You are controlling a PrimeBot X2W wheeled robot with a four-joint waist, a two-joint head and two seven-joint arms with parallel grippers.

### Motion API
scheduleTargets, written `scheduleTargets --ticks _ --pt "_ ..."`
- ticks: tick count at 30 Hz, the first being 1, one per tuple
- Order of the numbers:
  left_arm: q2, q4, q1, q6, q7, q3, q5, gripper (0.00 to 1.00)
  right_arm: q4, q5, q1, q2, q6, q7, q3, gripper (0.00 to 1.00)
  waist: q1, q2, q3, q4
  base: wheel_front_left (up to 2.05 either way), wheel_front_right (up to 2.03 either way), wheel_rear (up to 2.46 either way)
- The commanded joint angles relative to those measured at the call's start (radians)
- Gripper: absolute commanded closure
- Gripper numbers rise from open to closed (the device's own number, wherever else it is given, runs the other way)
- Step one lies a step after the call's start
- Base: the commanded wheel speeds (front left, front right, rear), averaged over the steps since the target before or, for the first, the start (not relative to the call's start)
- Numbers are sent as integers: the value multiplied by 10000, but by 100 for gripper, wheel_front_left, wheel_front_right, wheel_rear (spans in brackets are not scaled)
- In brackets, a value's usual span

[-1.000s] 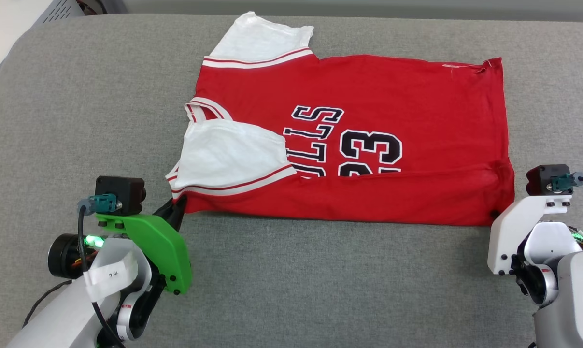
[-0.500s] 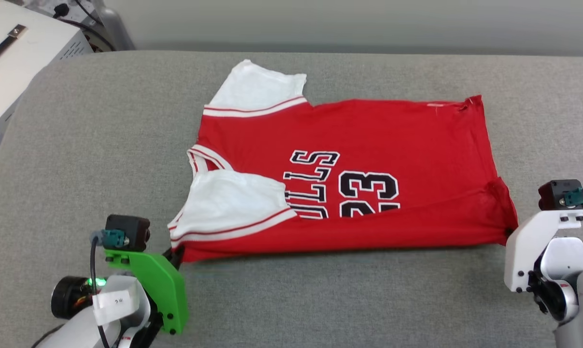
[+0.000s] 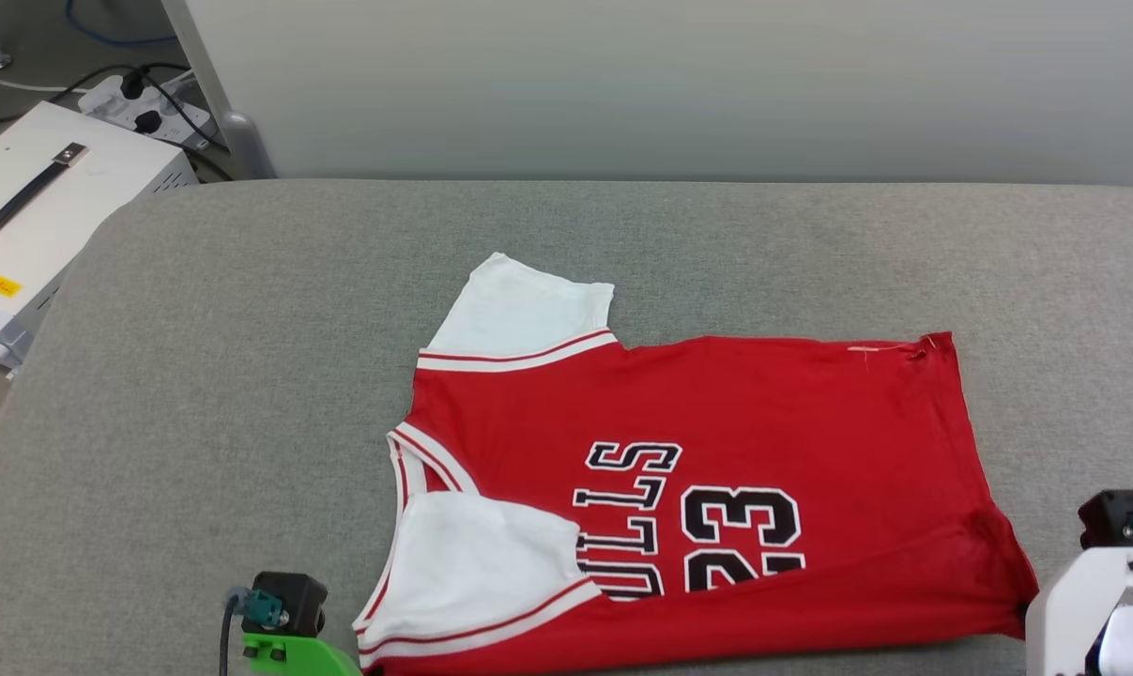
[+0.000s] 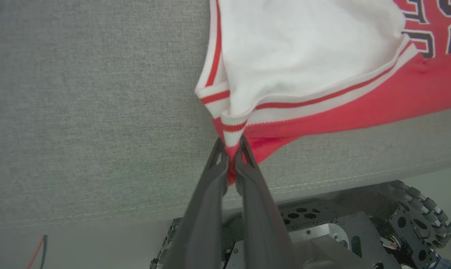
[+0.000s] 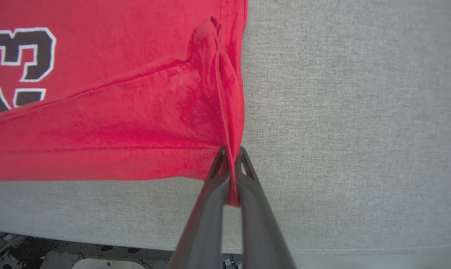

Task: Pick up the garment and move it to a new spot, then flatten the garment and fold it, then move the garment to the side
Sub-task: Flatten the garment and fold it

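Spread on grey fabric-covered worktop [image 3: 247,329]: red soft-fabric jersey shirt [image 3: 716,413], white sleeves, black "BULLS 23" print, near edge folded over. Clamped at striped sleeve-trim corner by left pincer [image 4: 229,145], at red hem corner by right pincer [image 5: 231,152], near worktop's front edge.

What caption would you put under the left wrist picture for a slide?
Left end effector pinches the striped-trim corner of a red-and-white jersey lying on a grey fabric surface.
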Motion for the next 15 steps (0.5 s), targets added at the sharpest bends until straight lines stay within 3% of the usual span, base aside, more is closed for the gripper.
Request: scheduleTargets --ticks 1,9,10,15 --pt "-22 166 208 48 -45 -4 -145 100 -123 70 322 15 -9 48 -43 100 0 119 -48 -58 0 0 0" --pt "-531 1181 239 -346 -554 -36 -288 98 146 -7 719 356 -9 -242 12 100 0 119 20 -118 0 0 0" --pt "-578 1259 188 -358 -696 -2 -234 2 165 -60 714 339 -9 -293 24 2 0 119 20 -109 0 0 0" --pt "-708 1511 -14 -526 -1144 32 -29 0 198 -114 537 392 -9 -619 35 0 0 119 -75 -63 0 0 0"
